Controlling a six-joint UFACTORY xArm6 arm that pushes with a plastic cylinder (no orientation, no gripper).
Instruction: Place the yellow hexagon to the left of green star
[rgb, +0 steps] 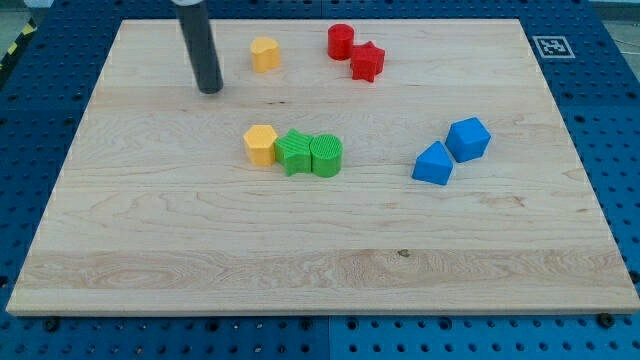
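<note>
**woodshop_bot:** Nearest the camera is just bare tabletop (300, 270) along the bottom edge, nothing parked there. Middle of the board is where it's at: a yellow hexagon (260, 144) sitting on the view's left of the green star (295, 152), touching it as far as I can tell, and a green cylinder (326, 156) pressed against the star's other side. All three in one tight row.

**pushrod_pete:** So the task's basically done?

**woodshop_bot:** Looks that way to me. Hexagon is already left of the star. My tip (210, 90) is up toward the top-left corner, well apart from that row and not touching any block. No jaws on this end effector, it's a plain rod, so nothing to open or hold.

**pushrod_pete:** What about the other yellow one?

**woodshop_bot:** There's a second yellow block (265, 53) near the top edge, just to the view's right of my tip. Shape's hard to call, might be a hexagon too. Further along the top edge: red cylinder (341, 41) and red star (367, 62) touching. Toward the right edge, a blue cube (468, 139) and blue triangle-ish block (433, 164) side by side.

**pushrod_pete:** Next move?

**woodshop_bot:** My guess: none needed, or at most keep clear. Any sweep down toward the centre risks knocking the row apart.
</note>
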